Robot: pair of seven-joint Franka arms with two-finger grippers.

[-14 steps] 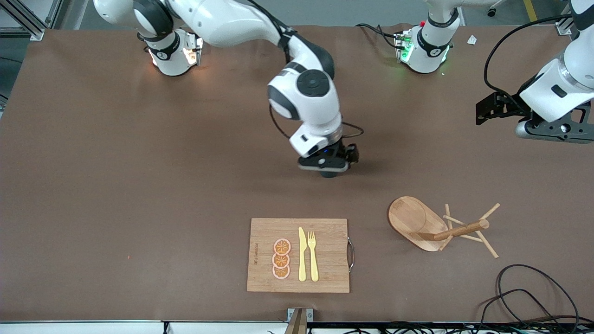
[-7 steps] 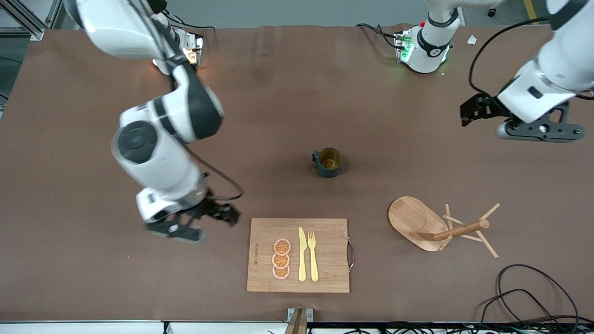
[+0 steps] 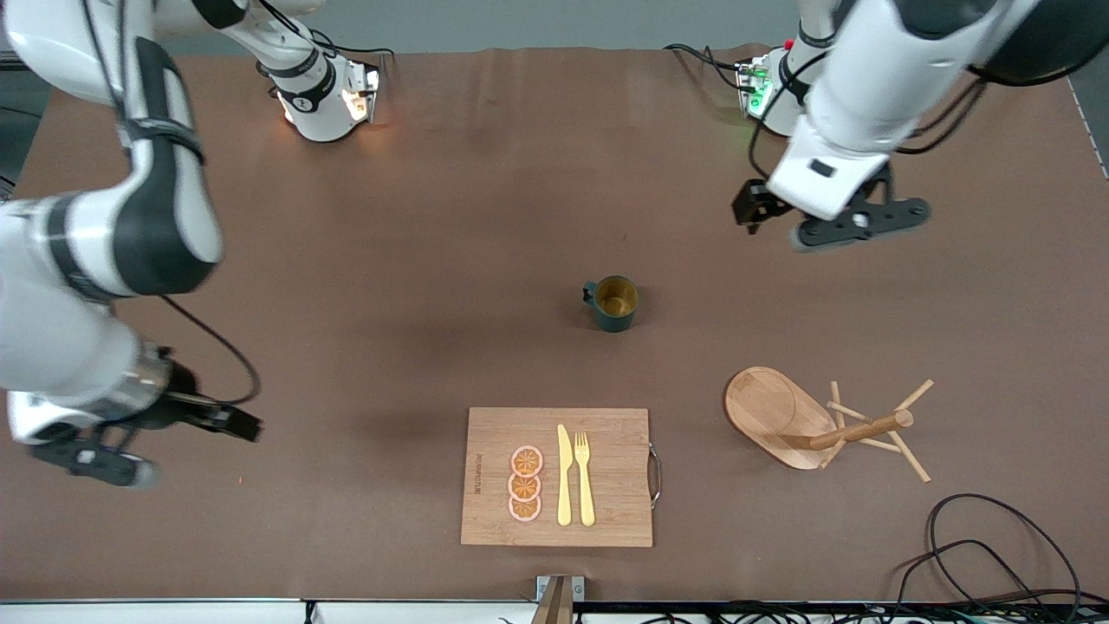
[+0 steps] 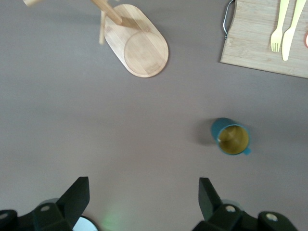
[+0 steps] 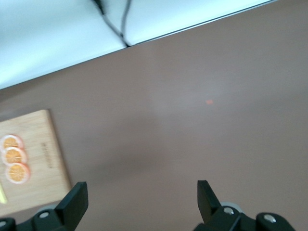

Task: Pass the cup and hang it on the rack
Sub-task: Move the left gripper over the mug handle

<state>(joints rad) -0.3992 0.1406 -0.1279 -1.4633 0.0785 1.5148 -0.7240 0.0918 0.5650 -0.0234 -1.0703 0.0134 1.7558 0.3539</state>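
The dark teal cup (image 3: 615,302) stands upright on the brown table near the middle, its tan inside showing and its handle toward the right arm's end. It also shows in the left wrist view (image 4: 232,137). The wooden rack (image 3: 769,405), with its oval base, post and thin pegs, stands toward the left arm's end, nearer the front camera than the cup; the left wrist view shows its base (image 4: 140,47). My left gripper (image 3: 853,228) (image 4: 143,187) is open and empty over bare table between its base and the cup. My right gripper (image 3: 91,459) (image 5: 140,190) is open and empty over the right arm's end.
A bamboo cutting board (image 3: 557,477) with orange slices, a yellow knife and a fork lies near the front edge, nearer the camera than the cup. It shows partly in both wrist views (image 4: 255,41) (image 5: 36,163). Black cables (image 3: 979,546) lie at the front corner by the rack.
My right gripper has let go of the cup, left it on the table and swung far toward the right arm's end. My left arm has moved in from its end toward the cup.
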